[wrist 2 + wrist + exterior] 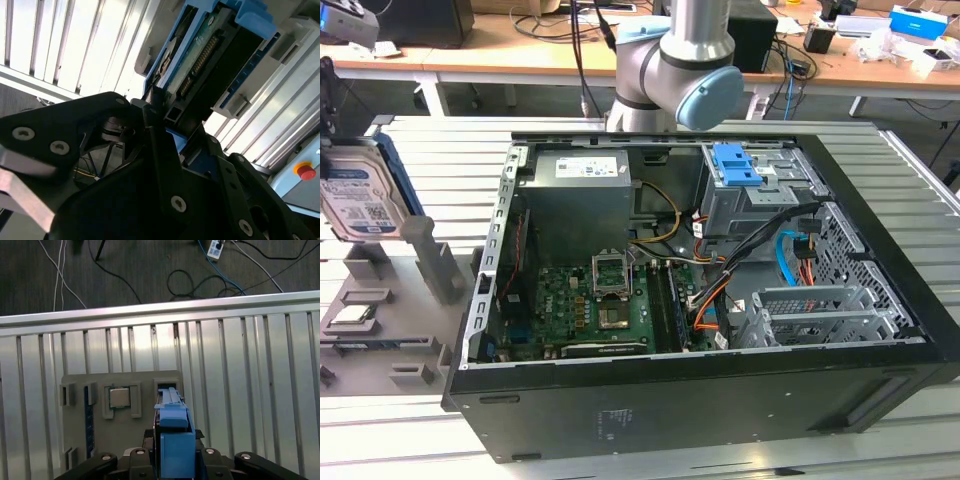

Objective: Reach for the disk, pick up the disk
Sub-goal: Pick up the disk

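Observation:
The disk (358, 200) is a silver-grey drive with a white-and-blue label and a blue bracket. It stands on edge at the exterior view's far left, just above a grey fixture (380, 320). In the second wrist view my gripper (162, 114) is shut on the disk (200, 55), its black fingers (155, 135) pressed against the end. The first wrist view looks down the disk's blue bracket (175, 437) between the gripper's black links, with the fixture (145, 380) below it.
An open black computer case (720, 400) takes up the middle of the slatted aluminium table (910, 170), with a blue latch (738, 165) on its drive cage. A small square CPU chip (120, 397) sits in the fixture. The arm's elbow (680, 70) hangs behind the case. Cables lie on the floor.

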